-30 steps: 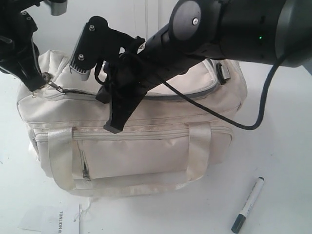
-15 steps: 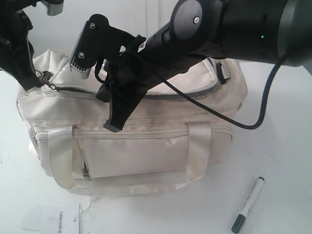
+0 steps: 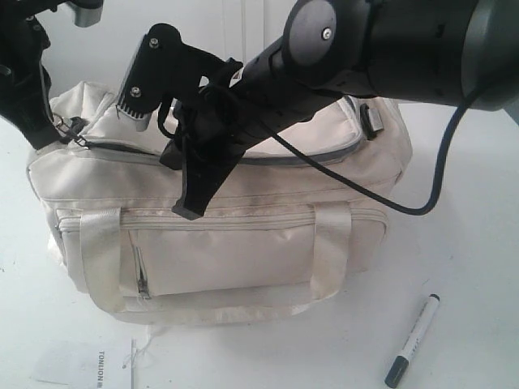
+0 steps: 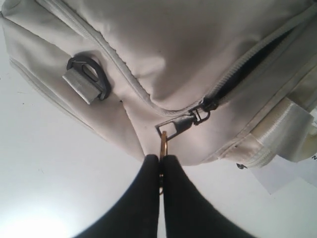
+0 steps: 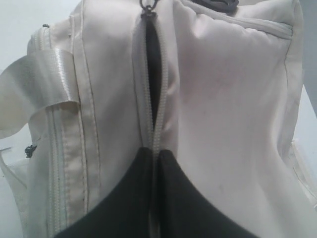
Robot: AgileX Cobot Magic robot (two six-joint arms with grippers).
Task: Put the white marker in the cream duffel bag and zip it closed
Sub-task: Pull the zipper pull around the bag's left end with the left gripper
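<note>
From my console: the cream duffel bag [image 3: 243, 263] shows matt woven cloth, glossy webbing handles [image 3: 101, 255], a metal zipper pull [image 4: 177, 126]; the white marker [image 3: 415, 334] looks smooth plastic.

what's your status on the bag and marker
Left gripper shut on zip pull. Right gripper pinching bag by open zip. Marker on table, outside bag.

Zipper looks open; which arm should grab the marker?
Right. The white marker lies on that arm's side; the left claw is clamped on the zipper pull at the opposite end of the cream duffel bag.
</note>
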